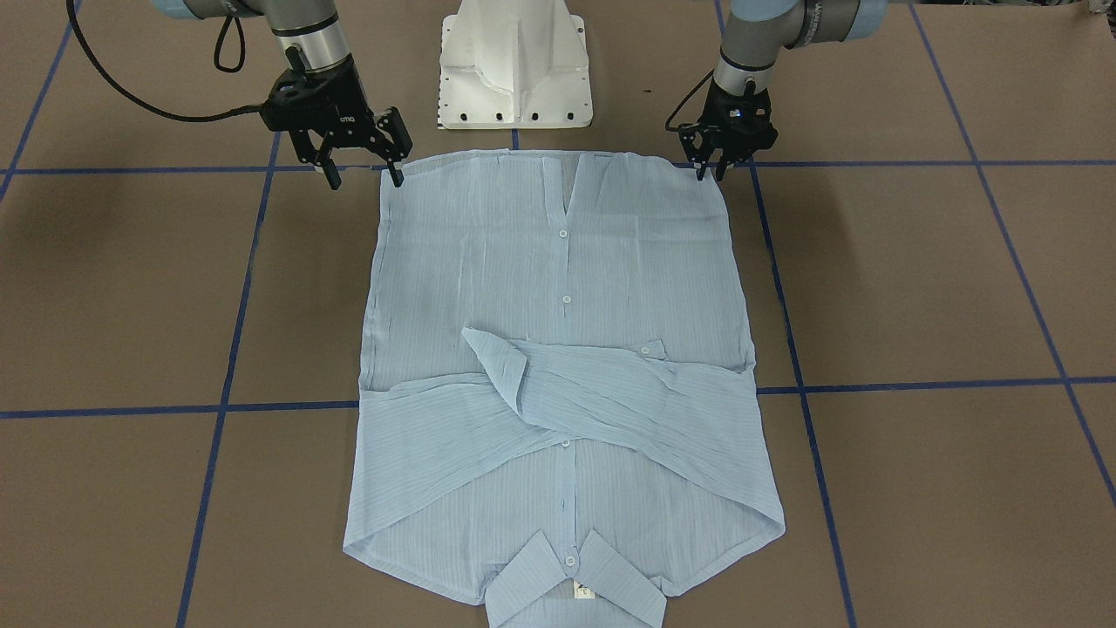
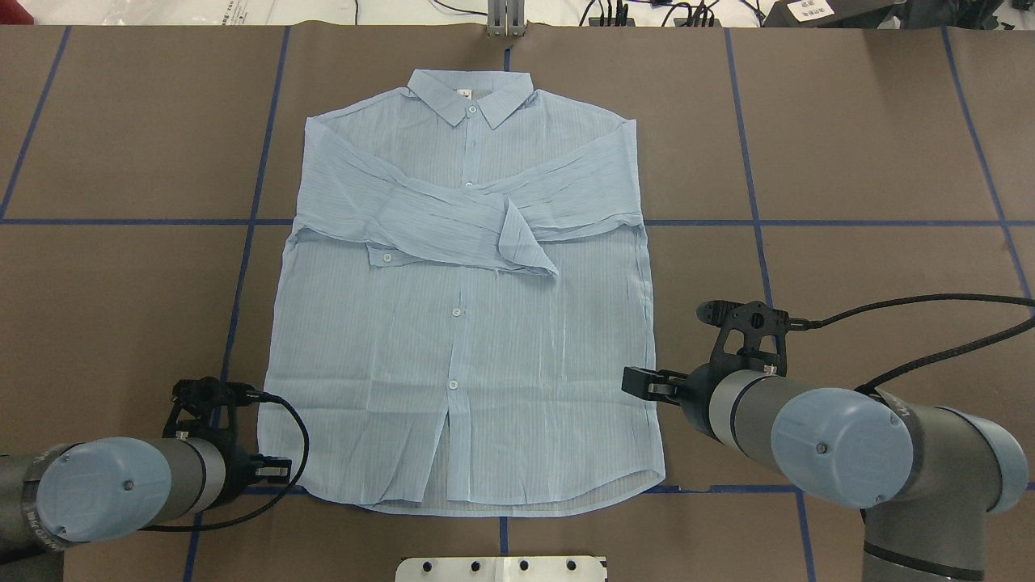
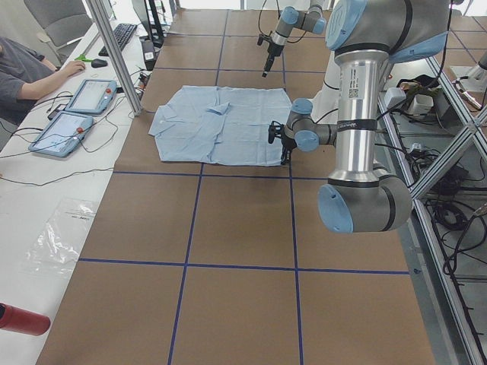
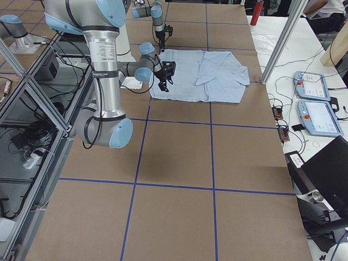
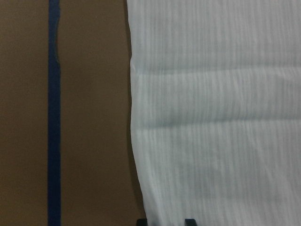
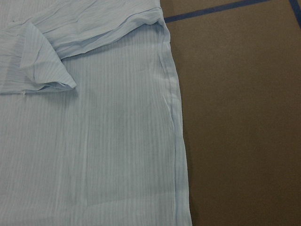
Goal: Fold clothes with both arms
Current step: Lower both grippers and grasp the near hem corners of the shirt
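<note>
The pale blue striped shirt (image 1: 558, 288) lies flat on the brown table, front up and buttoned, with both sleeves folded across the chest and the collar (image 2: 469, 93) on the far side from me. It also shows in the side views (image 3: 221, 125) (image 4: 201, 76). My left gripper (image 1: 711, 172) hovers over the hem corner on my left, open with a narrow gap; the left wrist view shows the shirt's edge (image 5: 134, 117) just above its fingertips (image 5: 189, 221). My right gripper (image 1: 366, 174) is open wide and empty at the other hem corner, beside the shirt's side edge (image 6: 176, 141).
The white pedestal base (image 1: 514, 70) stands just behind the hem. Blue tape lines (image 2: 242, 267) cross the brown table. A person with tablets (image 3: 76, 114) sits at a side bench, and a red bottle (image 3: 19, 319) lies there.
</note>
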Action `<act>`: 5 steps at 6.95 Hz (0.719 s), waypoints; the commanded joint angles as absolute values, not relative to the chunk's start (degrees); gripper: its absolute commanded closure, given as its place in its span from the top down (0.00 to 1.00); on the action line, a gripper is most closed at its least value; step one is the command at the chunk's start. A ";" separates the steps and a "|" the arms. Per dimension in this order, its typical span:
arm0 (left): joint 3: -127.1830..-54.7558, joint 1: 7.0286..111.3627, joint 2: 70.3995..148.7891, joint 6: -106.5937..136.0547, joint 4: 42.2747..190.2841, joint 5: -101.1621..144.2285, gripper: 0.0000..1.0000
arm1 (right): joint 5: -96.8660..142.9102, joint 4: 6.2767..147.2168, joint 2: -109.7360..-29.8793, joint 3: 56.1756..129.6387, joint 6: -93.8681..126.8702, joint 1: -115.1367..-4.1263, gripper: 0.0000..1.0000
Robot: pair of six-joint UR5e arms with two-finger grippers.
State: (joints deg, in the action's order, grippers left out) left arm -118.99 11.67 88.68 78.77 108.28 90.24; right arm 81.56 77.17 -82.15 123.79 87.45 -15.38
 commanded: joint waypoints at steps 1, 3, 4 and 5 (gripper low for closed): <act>-119.18 11.69 88.68 78.58 108.28 90.35 0.02 | 81.56 77.17 -82.44 123.75 87.45 -15.38 1.00; -119.27 11.69 89.21 78.93 108.28 90.18 0.00 | 78.60 77.78 -82.79 123.14 87.80 -13.03 0.97; -119.27 11.69 89.21 78.93 108.28 90.18 0.00 | 76.49 77.78 -83.32 122.09 92.68 -10.48 0.86; -119.35 11.69 89.21 78.93 108.28 90.09 0.00 | 72.81 77.96 -83.41 121.65 94.90 -7.07 0.77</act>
